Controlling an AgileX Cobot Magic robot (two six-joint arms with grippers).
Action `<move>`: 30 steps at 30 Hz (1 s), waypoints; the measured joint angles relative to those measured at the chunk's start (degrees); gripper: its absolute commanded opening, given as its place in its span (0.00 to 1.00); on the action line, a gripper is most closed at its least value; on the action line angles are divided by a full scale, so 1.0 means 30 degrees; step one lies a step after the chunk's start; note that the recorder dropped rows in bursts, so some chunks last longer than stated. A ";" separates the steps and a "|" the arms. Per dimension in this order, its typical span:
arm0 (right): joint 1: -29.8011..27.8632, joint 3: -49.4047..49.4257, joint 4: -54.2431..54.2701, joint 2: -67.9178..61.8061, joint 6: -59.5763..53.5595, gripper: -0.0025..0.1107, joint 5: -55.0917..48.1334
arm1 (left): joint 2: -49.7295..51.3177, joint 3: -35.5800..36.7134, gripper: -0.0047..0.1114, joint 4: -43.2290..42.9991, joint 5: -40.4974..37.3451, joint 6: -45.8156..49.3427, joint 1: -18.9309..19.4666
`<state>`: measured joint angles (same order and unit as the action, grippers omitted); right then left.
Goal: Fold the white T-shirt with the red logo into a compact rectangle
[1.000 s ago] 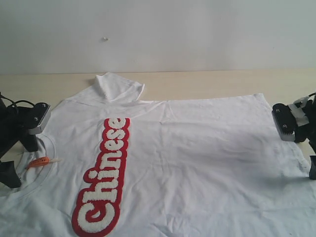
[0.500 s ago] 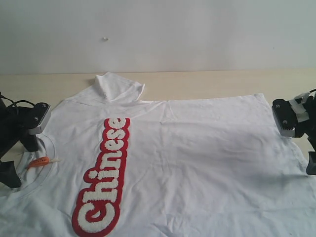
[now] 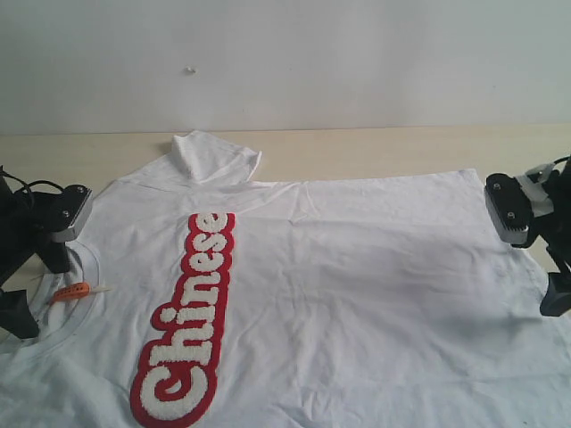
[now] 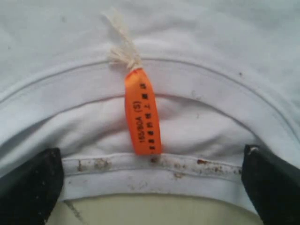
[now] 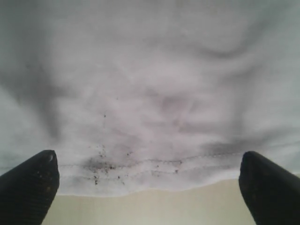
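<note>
- The white T-shirt (image 3: 357, 267) lies spread face up on the pale table (image 3: 375, 152). Its neck is toward the left arm and its bottom hem (image 5: 140, 171) toward the right arm. Its near part runs out of the exterior view.
- The red logo (image 3: 187, 325) reads "Chinese" and runs along the chest, uncovered. The far sleeve (image 3: 214, 156) is bunched and partly turned up at the shirt's far edge.
- The left gripper (image 4: 151, 185) hangs over the ribbed collar (image 4: 197, 82) with its jaws wide apart. One fingertip sits on each side of the orange neck tag (image 4: 142, 112). It holds nothing.
- The right gripper (image 5: 150, 185) hangs over the bottom hem, jaws equally wide apart, with bare table showing just past the edge. It holds nothing either.
- Dark specks along the hem stitching may be lint or dirt; the right wrist view is too blurred to say which.
- Step in hand, as I judge it: the approach before the first fold. No fold has been made yet, so the task is at its start.
- The next move likely calls for each gripper to lower until its fingertips bracket the cloth edge, then close on it.
- At the collar the pinch should take both layers, or the back of the shirt will stay behind. At the hem the same holds.
- Both arms would then need to lift and carry together, so the cloth folds evenly and does not twist across the logo.
</note>
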<state>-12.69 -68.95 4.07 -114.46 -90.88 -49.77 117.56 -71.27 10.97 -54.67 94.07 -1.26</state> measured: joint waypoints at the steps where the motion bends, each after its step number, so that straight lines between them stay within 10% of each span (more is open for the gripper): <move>1: 0.0000 0.0000 -0.0239 -0.0192 0.0000 0.95 -0.0038 | 0.0000 0.0000 0.93 0.0000 0.0000 0.0000 0.0000; 30: 0.0000 -0.0155 -0.0836 -0.0947 0.0031 0.95 0.0632 | 0.0034 -0.0012 0.93 0.0000 -0.0136 0.0000 0.0000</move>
<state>-12.69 -69.41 1.56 -117.30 -90.78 -47.87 117.67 -71.30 10.97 -55.07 94.07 -1.26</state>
